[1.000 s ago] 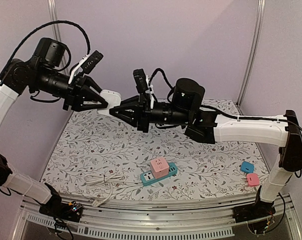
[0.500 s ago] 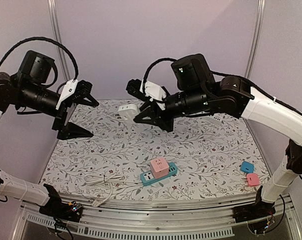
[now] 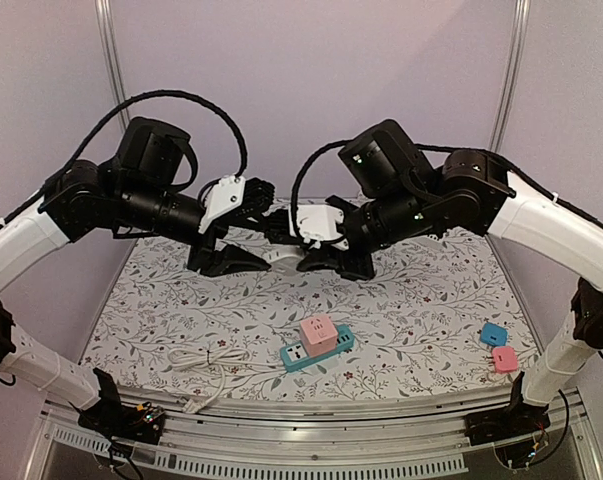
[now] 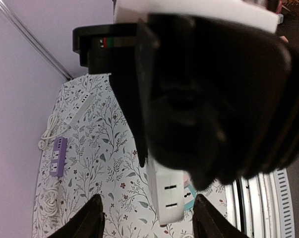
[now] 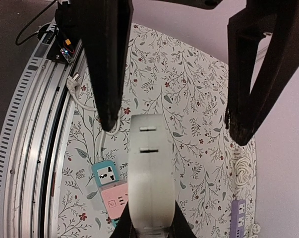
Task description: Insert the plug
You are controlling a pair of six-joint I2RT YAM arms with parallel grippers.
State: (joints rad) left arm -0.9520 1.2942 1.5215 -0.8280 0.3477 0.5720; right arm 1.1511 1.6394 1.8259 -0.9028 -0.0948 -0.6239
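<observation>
My right gripper (image 5: 151, 231) is shut on the lower end of a white plug block (image 5: 149, 168), held in the air with its two slots facing out. In the top view the plug (image 3: 281, 256) hangs above the middle of the table between both grippers. My left gripper (image 4: 149, 219) is open, its fingertips (image 4: 92, 218) standing on either side of the plug (image 4: 167, 196) without touching it. The left gripper's fingers (image 5: 107, 64) also flank the plug in the right wrist view. A blue power strip (image 3: 296, 357) with a pink adapter (image 3: 319, 334) on it lies below.
A coiled white cable (image 3: 206, 358) lies at the front left of the floral mat (image 3: 421, 300). Small blue (image 3: 494, 333) and pink (image 3: 504, 358) adapters sit at the front right. A purple strip (image 4: 57, 156) and a white strip (image 4: 80, 109) lie farther back.
A second ago both grippers held the plug. The left gripper let go and swung away, then came back with its jaws open around the plug, which the right gripper carried lower.
</observation>
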